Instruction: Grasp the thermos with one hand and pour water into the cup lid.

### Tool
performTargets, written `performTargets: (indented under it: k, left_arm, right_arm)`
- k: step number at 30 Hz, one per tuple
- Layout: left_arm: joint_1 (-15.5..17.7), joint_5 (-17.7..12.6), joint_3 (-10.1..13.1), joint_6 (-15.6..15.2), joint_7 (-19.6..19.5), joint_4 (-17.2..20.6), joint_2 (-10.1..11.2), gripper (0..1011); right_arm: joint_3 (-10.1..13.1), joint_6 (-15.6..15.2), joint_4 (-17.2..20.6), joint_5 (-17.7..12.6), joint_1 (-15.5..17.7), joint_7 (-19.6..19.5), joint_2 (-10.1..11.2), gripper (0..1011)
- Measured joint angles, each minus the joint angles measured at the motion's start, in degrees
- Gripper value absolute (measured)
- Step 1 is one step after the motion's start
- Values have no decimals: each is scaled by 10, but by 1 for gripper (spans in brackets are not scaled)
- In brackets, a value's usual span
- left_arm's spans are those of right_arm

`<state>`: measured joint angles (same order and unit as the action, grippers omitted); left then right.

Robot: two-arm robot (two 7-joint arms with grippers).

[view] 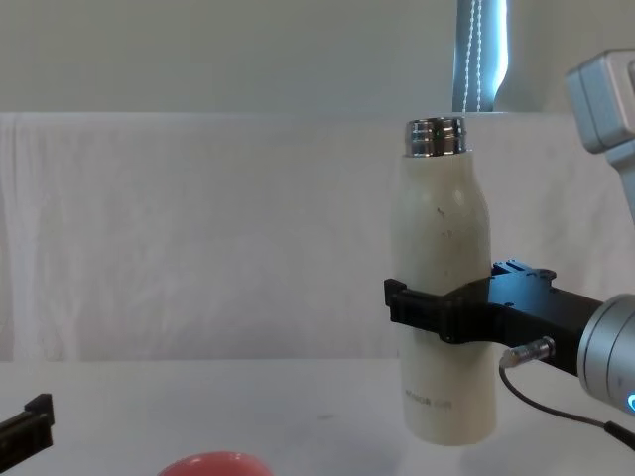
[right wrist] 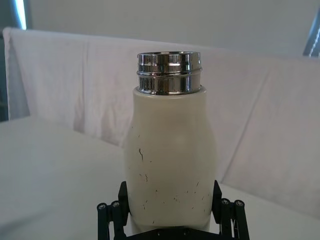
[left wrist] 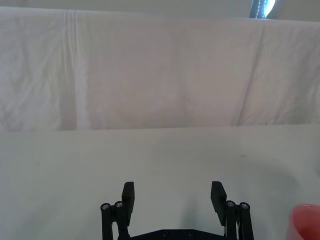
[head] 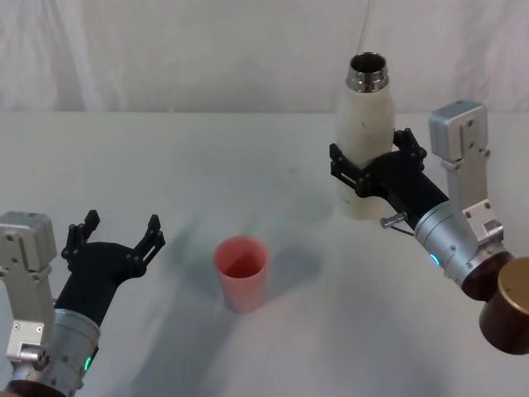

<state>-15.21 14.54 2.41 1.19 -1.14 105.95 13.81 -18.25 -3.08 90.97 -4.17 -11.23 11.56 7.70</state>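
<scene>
The cream-white thermos point(head: 364, 107) stands upright at the back right of the table, its steel neck open at the top. My right gripper point(head: 372, 157) is shut around the middle of its body, one black finger on each side. The right wrist view shows the thermos point(right wrist: 170, 150) close up between that gripper's point(right wrist: 171, 200) fingers, and the chest view shows the thermos point(view: 442, 218) from the side. Whether its base touches the table I cannot tell. The coral-red cup lid point(head: 241, 273) stands open side up near the table's middle. My left gripper point(head: 116, 236) hovers open to its left, holding nothing.
A white cloth covers the table point(head: 165, 149), and a white sheet hangs behind it. The cup lid's rim point(left wrist: 306, 222) shows beside the open left gripper point(left wrist: 175, 192). Bare cloth lies between the cup lid and the thermos.
</scene>
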Motion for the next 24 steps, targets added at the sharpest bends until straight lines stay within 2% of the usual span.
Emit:
performTargets:
  k: [5, 7, 8, 18, 24]
  left_arm:
    - [0, 0, 0, 0, 0, 0, 0, 1001]
    - [0, 0, 0, 0, 0, 0, 0, 1001]
    - [0, 0, 0, 0, 0, 0, 0, 1001]
    - [0, 0, 0, 0, 0, 0, 0, 1001]
    - [0, 0, 0, 0, 0, 0, 0, 1001]
  right_arm:
    - [-13, 8, 7, 38, -2, -3, 15, 947]
    - [-22, 14, 10, 64, -3, -5, 24, 947]
    - [-22, 14, 10, 64, -3, -5, 24, 947]
    - [-46, 29, 26, 149, -3, -3, 53, 947]
    - [-53, 41, 34, 180, -1, -1, 64, 947]
